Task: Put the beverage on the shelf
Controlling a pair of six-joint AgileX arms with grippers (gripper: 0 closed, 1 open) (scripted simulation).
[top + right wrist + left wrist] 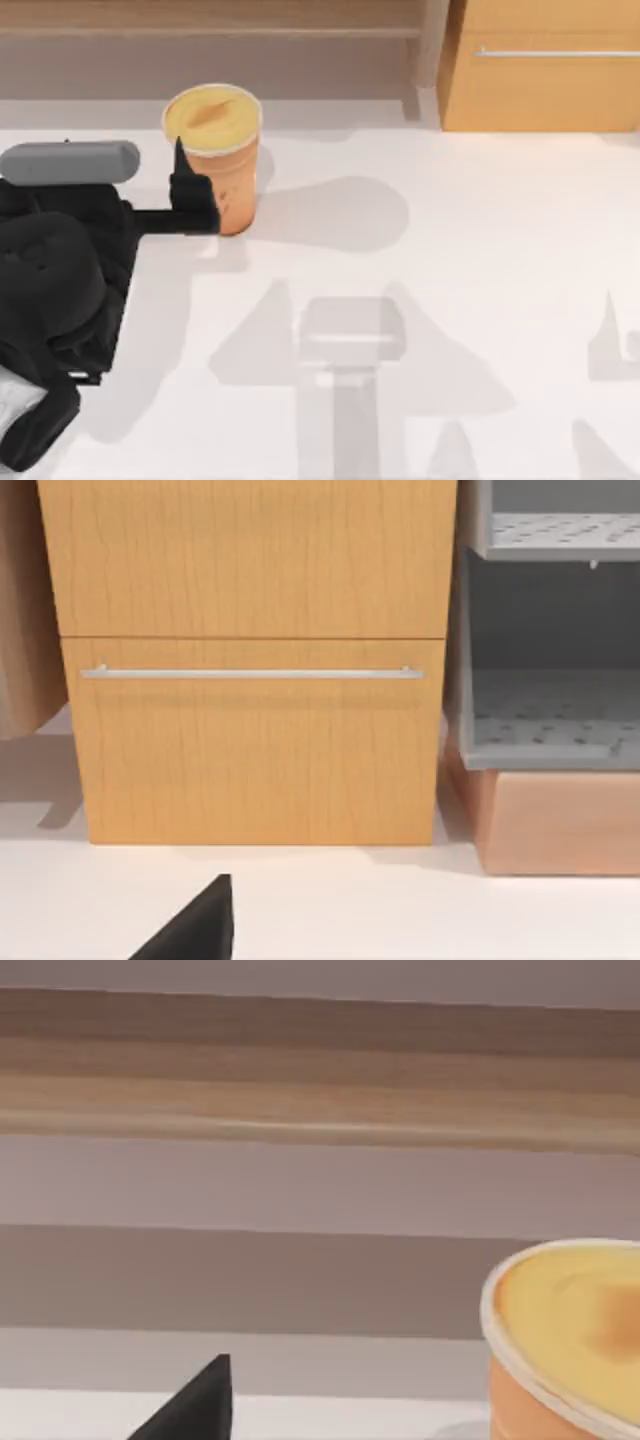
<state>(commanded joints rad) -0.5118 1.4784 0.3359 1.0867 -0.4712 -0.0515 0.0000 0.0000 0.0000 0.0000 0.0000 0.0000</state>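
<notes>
The beverage (213, 150), a tall orange-tan cup with a creamy yellow top, stands upright on the white table just in front of the shelf (210, 32). My left gripper (188, 195) is at the cup's left side, low near its base and close against it, open with nothing between its fingers. In the left wrist view one black fingertip (200, 1405) points at the shelf boards (320, 1100), and the beverage (570, 1340) stands off to the side of it. My right gripper (200, 930) sits parked facing the cabinet.
An orange-tan cabinet with a silver bar handle (545, 70) (250, 680) stands at the back right, past the shelf's light wooden post (432, 50). Grey perforated racks on a tan block (550, 740) stand beside the cabinet. White tabletop (450, 300) stretches to the front and right.
</notes>
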